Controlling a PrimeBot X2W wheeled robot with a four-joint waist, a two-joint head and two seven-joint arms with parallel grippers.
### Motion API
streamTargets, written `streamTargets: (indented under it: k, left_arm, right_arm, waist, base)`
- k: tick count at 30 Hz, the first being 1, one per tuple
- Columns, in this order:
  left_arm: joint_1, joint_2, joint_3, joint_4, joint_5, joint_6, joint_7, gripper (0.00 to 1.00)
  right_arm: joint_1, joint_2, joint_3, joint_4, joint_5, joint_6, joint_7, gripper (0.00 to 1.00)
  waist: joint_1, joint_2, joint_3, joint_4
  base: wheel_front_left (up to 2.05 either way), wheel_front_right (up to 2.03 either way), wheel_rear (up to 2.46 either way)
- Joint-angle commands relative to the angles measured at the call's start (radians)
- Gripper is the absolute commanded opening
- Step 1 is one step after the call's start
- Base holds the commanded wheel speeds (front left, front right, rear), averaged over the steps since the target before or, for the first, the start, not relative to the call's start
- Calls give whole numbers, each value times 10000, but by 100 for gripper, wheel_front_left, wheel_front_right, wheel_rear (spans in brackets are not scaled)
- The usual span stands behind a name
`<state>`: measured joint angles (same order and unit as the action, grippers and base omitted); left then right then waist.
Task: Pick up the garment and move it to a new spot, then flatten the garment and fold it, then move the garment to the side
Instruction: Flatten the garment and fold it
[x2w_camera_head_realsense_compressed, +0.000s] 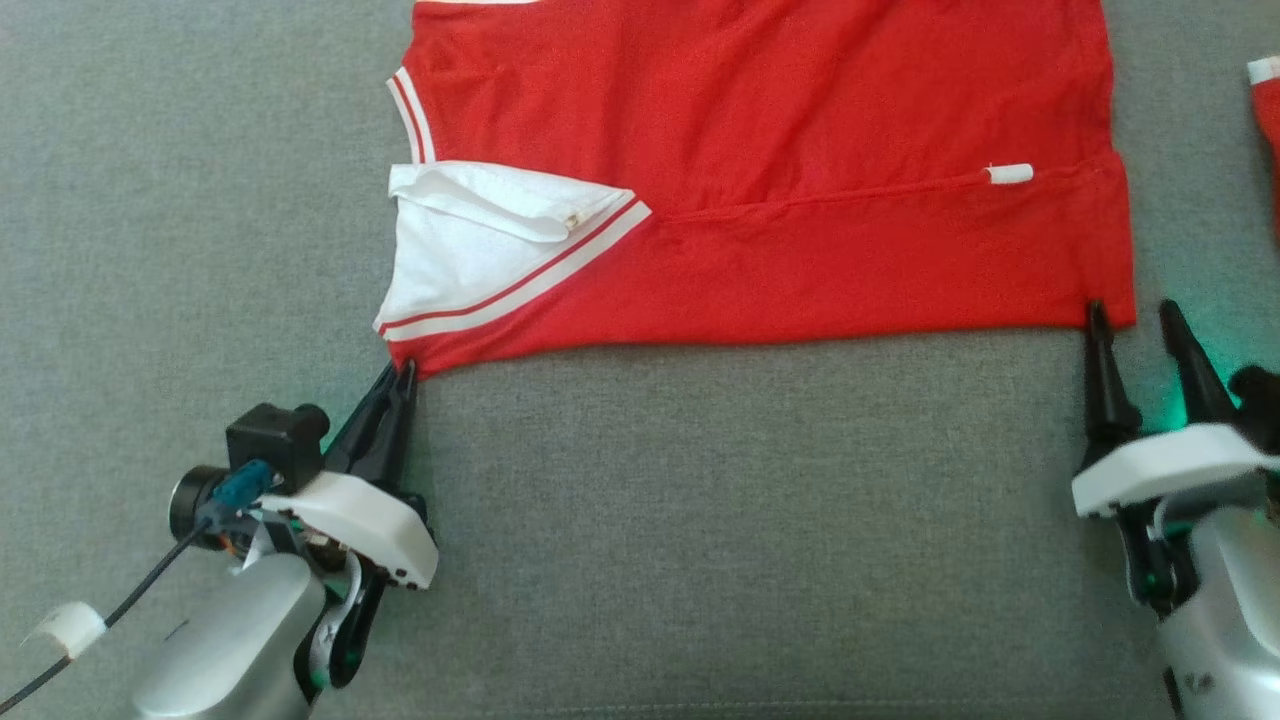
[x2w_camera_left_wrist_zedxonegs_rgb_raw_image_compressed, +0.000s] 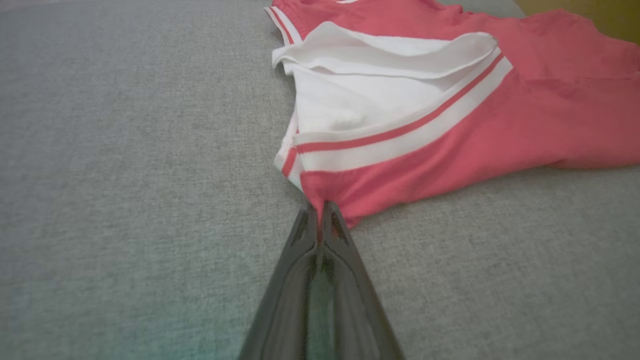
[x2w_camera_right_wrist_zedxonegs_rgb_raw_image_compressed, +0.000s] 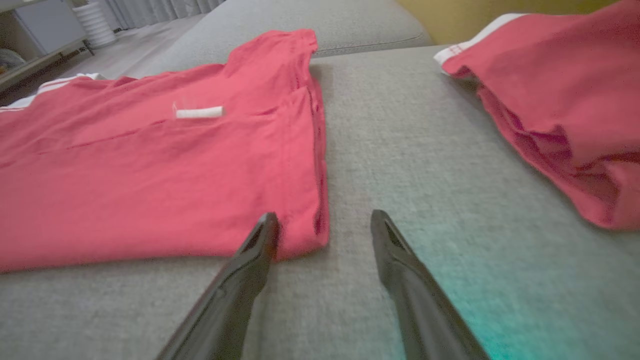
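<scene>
The garment (x2w_camera_head_realsense_compressed: 760, 200) is a red shirt with a white collar and striped trim, lying folded lengthwise and flat on the grey cushion (x2w_camera_head_realsense_compressed: 700, 520). My left gripper (x2w_camera_head_realsense_compressed: 405, 372) is shut on its near left corner, just below the collar; in the left wrist view the fingertips (x2w_camera_left_wrist_zedxonegs_rgb_raw_image_compressed: 320, 212) pinch a bit of the red garment (x2w_camera_left_wrist_zedxonegs_rgb_raw_image_compressed: 500, 130). My right gripper (x2w_camera_head_realsense_compressed: 1133, 315) stands open at the near right corner. In the right wrist view its fingers (x2w_camera_right_wrist_zedxonegs_rgb_raw_image_compressed: 324, 220) straddle that corner of the garment (x2w_camera_right_wrist_zedxonegs_rgb_raw_image_compressed: 150, 175), the left finger touching the cloth.
A second red cloth (x2w_camera_right_wrist_zedxonegs_rgb_raw_image_compressed: 565, 110) lies to the right, its edge showing in the head view (x2w_camera_head_realsense_compressed: 1265, 100). A small white tag (x2w_camera_head_realsense_compressed: 1008, 174) sits on the shirt. A room floor and furniture (x2w_camera_right_wrist_zedxonegs_rgb_raw_image_compressed: 45, 35) lie beyond the cushion's far left.
</scene>
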<state>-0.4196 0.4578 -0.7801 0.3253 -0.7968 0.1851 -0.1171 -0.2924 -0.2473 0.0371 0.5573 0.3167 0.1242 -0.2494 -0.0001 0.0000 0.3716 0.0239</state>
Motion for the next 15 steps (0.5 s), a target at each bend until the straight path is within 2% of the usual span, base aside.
streamTargets:
  k: [1, 2, 9, 15]
  left_arm:
    - [-47, 373, 236, -153, -25, 17, -45, 0]
    - [-59, 389, 222, -156, -26, -12, -30, 0]
    - [-24, 487, 110, -124, -89, -271, 23, 0]
    - [463, 754, -10, -510, -276, -376, 206, 0]
  right_arm:
    - [-298, -199, 457, 48, 259, 65, -25, 35]
    - [-385, -250, 579, 150, 398, 65, -30, 0]
    - [-541, -809, 1128, 761, 976, 65, -74, 0]
    - [97, -1373, 1326, 600, 1261, 65, -108, 0]
  waist:
    - [1, 0, -21, 39]
    - [1, 0, -44, 60]
    - [1, 0, -447, 183]
    - [1, 0, -1008, 225]
  base:
    - [0, 0, 0]
    - [0, 0, 0]
    - [0, 0, 0]
    - [0, 0, 0]
